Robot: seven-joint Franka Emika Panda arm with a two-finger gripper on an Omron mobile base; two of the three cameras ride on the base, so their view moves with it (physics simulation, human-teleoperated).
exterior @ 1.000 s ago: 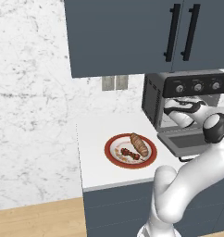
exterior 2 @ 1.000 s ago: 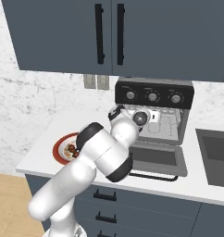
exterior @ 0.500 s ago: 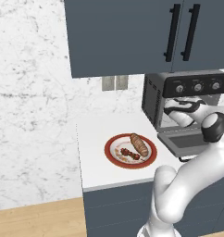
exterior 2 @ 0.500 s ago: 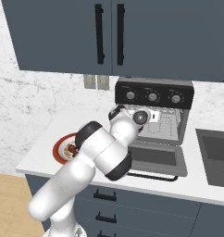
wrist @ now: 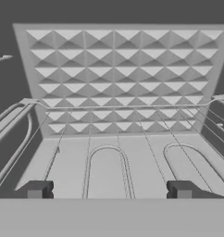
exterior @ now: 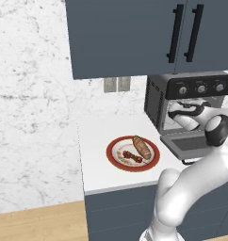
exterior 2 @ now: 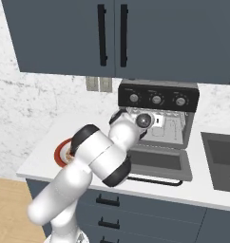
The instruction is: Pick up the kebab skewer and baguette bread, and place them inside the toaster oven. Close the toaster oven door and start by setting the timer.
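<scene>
Pincer (wrist: pixel 109 190), jaws apart and empty, sits inside the toaster oven (exterior: pixel 191 101). Withdrawing carelessly risks snagging the wire rack (wrist: pixel 118 107).

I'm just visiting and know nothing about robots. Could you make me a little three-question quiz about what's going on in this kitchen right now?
1. True or false: the toaster oven door is shut.
2. Where do the baguette bread and the kebab skewer lie? A) on the red-rimmed plate B) on the oven's wire rack C) in the sink
3. Fill in: the gripper is at the mouth of the toaster oven, its jaws ____ and holding nothing.

Key: 1 false, it hangs open. 2 A. 3 open.
</scene>
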